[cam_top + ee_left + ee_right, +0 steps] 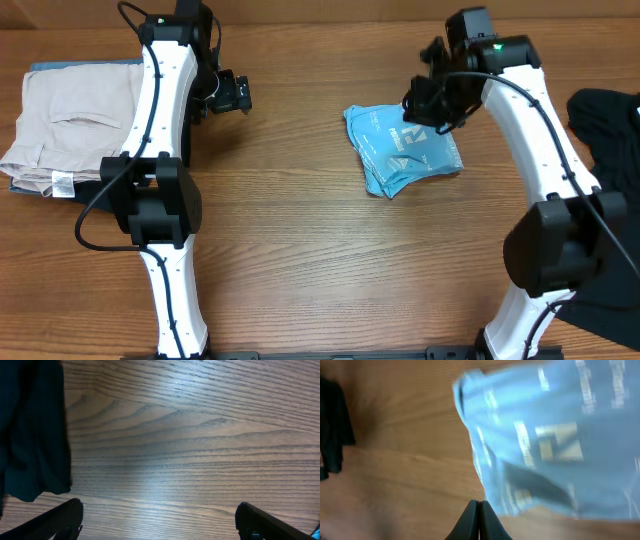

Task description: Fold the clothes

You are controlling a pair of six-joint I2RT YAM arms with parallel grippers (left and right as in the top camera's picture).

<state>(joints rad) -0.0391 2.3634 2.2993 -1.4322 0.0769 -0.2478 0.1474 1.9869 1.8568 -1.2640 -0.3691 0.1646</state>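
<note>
The light blue T-shirt (405,148) lies in a small folded bundle on the table, right of centre, with white print showing. It fills the upper right of the blurred right wrist view (555,435). My right gripper (420,106) hovers over the shirt's far edge. Its fingers (479,506) are shut with nothing between them. My left gripper (240,97) is far to the left of the shirt, over bare wood. Its fingers (159,510) are wide open and empty.
Beige trousers (70,125) lie folded at the far left on a blue-grey cloth. A black garment (610,120) lies at the right edge. A dark cloth (30,430) shows at the left of the left wrist view.
</note>
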